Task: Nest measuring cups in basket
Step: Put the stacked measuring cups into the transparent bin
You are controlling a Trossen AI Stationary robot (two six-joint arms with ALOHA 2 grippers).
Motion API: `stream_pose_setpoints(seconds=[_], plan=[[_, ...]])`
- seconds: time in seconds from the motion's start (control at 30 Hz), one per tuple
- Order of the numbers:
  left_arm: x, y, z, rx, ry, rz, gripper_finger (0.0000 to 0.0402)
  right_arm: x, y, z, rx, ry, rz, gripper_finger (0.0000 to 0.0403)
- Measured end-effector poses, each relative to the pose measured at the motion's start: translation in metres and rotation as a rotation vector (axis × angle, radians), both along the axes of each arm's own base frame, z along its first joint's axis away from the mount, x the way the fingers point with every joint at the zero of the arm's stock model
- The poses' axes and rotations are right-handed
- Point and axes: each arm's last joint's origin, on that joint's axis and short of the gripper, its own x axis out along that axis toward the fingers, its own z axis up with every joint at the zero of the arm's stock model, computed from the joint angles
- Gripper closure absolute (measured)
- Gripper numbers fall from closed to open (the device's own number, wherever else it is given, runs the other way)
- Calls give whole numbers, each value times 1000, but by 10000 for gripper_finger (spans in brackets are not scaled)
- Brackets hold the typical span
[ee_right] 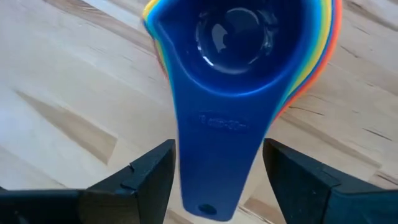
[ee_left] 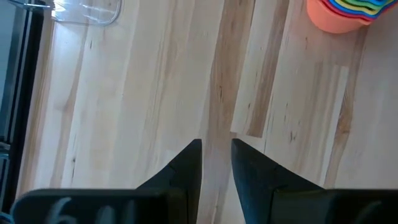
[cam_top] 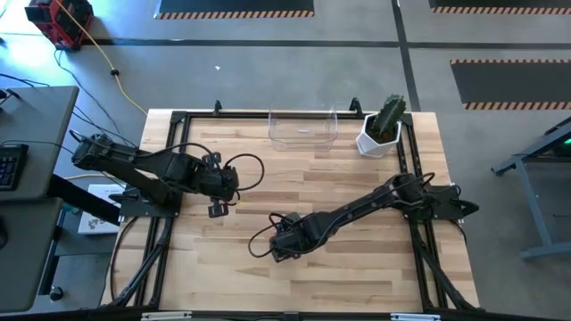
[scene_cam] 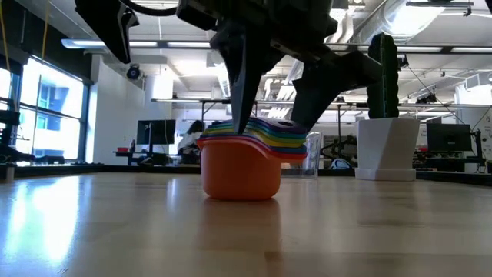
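Blue-topped nested measuring cups on wooden table, handles between spread fingers of open, empty right claw

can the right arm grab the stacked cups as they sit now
Probably yes: the right end effector hangs open over the nested measuring cups, fingers either side of the blue handle, nothing between them.

Overhead camera looks straight down on the whole table. Table-level camera faces the room, close to the stacked rainbow plastic measuring cups, shared with both wrist cameras.
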Motion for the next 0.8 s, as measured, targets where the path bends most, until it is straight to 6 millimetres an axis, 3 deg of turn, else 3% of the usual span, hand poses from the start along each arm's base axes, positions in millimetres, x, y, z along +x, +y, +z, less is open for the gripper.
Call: stream_pose_setpoints(seconds=[0.4, 0.8], plan=[[0, 0, 0, 3, 0, 0, 323, 6, 4, -14, 34, 6, -26, 171], [0, 0, 0, -1, 1, -1, 323, 2, 10, -14, 32, 6, -89, 172]])
